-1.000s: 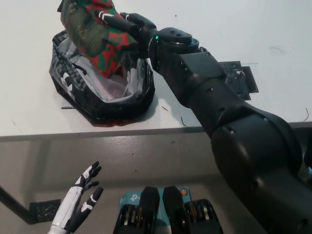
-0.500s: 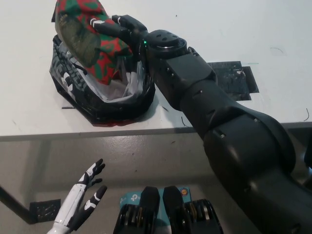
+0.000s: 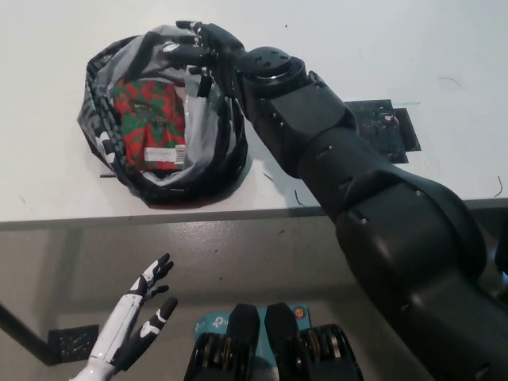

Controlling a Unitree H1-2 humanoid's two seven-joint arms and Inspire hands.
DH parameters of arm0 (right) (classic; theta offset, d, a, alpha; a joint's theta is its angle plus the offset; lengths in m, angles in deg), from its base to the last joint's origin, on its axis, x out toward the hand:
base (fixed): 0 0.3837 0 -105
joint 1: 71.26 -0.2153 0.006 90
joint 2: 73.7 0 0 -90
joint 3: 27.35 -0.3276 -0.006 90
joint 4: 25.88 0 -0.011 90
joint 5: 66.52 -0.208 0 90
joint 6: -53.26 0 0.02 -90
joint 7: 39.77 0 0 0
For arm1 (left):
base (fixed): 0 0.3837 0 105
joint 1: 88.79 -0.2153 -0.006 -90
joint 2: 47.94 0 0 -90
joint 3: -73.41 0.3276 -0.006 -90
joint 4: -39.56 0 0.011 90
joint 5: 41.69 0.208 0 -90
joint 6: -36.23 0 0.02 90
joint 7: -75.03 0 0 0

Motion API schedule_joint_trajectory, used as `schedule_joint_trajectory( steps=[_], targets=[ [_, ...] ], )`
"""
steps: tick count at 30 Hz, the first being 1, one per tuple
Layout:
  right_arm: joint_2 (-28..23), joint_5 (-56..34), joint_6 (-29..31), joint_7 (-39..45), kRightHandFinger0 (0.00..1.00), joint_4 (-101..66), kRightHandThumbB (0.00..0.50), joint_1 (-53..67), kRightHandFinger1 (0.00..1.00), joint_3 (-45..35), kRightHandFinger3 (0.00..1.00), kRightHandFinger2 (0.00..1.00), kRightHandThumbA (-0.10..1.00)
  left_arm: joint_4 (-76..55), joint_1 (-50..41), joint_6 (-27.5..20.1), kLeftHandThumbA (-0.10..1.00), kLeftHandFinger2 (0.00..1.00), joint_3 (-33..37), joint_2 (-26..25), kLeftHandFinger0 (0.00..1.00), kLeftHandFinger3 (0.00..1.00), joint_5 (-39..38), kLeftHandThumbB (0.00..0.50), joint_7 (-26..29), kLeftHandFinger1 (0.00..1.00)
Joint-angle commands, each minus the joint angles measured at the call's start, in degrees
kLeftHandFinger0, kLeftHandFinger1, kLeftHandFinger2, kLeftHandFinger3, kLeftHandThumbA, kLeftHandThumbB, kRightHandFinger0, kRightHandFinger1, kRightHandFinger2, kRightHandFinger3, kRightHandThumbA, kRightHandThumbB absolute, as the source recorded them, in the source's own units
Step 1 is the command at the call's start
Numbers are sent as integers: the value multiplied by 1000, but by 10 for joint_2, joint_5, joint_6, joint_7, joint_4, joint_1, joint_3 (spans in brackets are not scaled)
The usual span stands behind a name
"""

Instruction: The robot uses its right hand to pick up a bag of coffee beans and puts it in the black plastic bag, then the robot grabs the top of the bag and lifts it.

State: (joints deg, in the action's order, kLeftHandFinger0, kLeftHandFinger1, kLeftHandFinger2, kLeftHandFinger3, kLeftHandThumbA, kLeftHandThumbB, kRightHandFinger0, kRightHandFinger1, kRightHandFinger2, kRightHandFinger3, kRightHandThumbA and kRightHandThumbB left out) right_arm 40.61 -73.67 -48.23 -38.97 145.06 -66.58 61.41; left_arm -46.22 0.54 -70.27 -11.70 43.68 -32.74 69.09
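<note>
The coffee bean bag (image 3: 148, 125), red and green with a white label, lies flat inside the black plastic bag (image 3: 230, 151) on the white table (image 3: 357, 48). The plastic bag's mouth gapes upward, its grey lining showing. My black right hand (image 3: 198, 46) hovers over the far rim of the plastic bag, fingers spread and holding nothing. My white left hand (image 3: 136, 321) rests low at the lower left, below the table's edge, fingers apart.
A dark flat plate (image 3: 387, 127) lies on the table right of my right arm. The table's front edge (image 3: 79, 218) runs across the middle, with grey floor below it.
The right hand let go of the coffee bag, which dropped from above the rim down into the plastic bag. The hand's fingers have opened. The left hand barely shifted.
</note>
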Motion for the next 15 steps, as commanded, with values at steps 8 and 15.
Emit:
schedule_joint_trajectory(
  steps=[8,15],
  targets=[
    [-23,40,37,40,1000,-14,326,-43,1000,32,1000,1000,454,-19,11,4,910,1000,-1,-9,904,1000,0,211,-7,1000],
    [-32,103,47,13,1000,-31,330,-52,1000,101,1000,1000,719,-14,15,2,894,1000,0,-12,915,1000,-11,210,-14,1000]
  ],
)
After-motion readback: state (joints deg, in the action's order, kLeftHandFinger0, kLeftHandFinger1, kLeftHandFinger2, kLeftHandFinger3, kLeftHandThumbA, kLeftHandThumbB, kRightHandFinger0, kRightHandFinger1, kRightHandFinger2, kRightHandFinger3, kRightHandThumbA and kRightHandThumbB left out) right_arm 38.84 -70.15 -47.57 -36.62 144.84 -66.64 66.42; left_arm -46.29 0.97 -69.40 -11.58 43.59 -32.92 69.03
